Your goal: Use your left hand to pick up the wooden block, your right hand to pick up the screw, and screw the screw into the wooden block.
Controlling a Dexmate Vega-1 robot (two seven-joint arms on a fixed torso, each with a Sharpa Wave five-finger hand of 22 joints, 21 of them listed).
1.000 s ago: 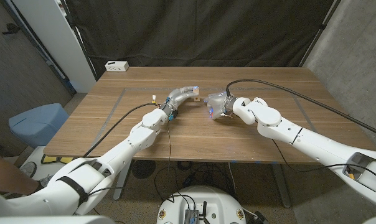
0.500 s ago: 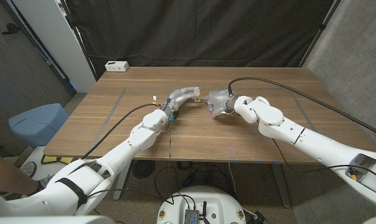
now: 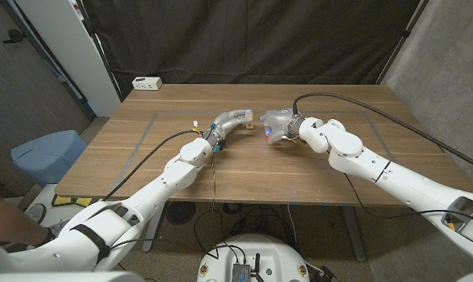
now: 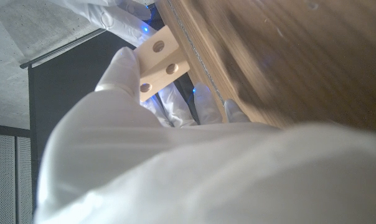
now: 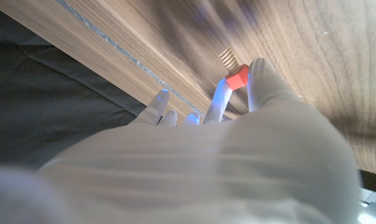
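Observation:
My left hand [image 3: 230, 119] holds the pale wooden block [image 3: 247, 117] above the middle of the table. In the left wrist view the wooden block [image 4: 158, 55] shows three round holes, with the fingers [image 4: 122, 68] of the left hand wrapped around its lower part. My right hand [image 3: 276, 125] hovers just to the right of the block, a small gap between them. It pinches the screw [image 5: 236, 76], which has a red head and a threaded shaft sticking out past the fingertips. In the head view the screw is a small reddish spot [image 3: 265, 135] at the hand's left side.
A white box [image 3: 146, 82] lies at the table's far left corner. A small white-and-yellow cable connector sticks up from my left wrist. Thin tape lines mark the wooden table [image 3: 338, 168]. A blue bin [image 3: 47, 153] stands on the floor at the left.
My right hand has risen and moved a little farther back, level with the block. The left hand and the block have stayed in place.

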